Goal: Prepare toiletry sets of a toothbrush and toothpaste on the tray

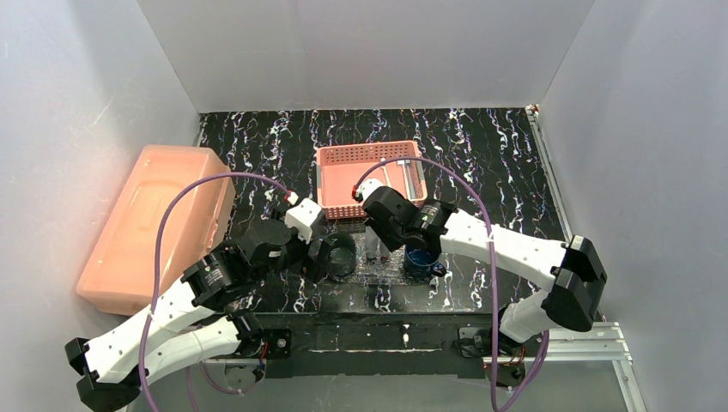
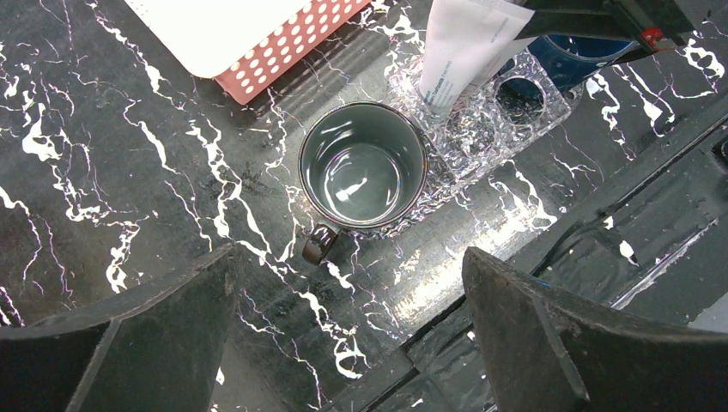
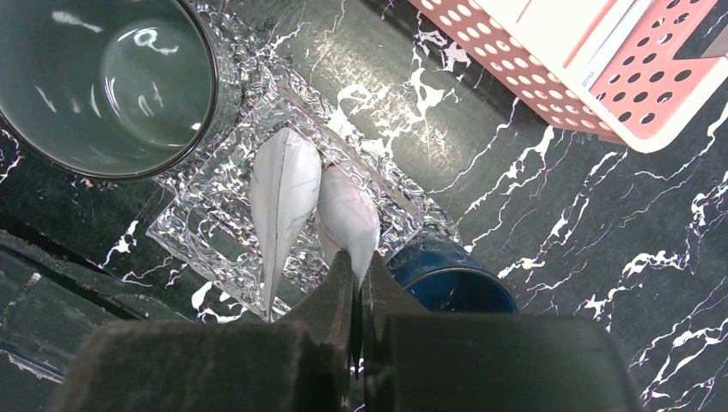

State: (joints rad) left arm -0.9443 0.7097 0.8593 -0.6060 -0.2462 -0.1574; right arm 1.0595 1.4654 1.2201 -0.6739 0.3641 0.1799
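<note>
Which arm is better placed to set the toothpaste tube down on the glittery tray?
The right. The right gripper is shut on a white toothpaste tube over the tray. The left gripper hangs open and empty above the grey mug.

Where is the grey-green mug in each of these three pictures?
Top external: the mug sits near the middle, just nearer the camera than the pink basket.
Left wrist: mug in the centre of the picture, its handle pointing down-left.
Right wrist: mug in the top left corner, partly cut off.
Shared landmark: the pink basket, visible in all three.
</note>
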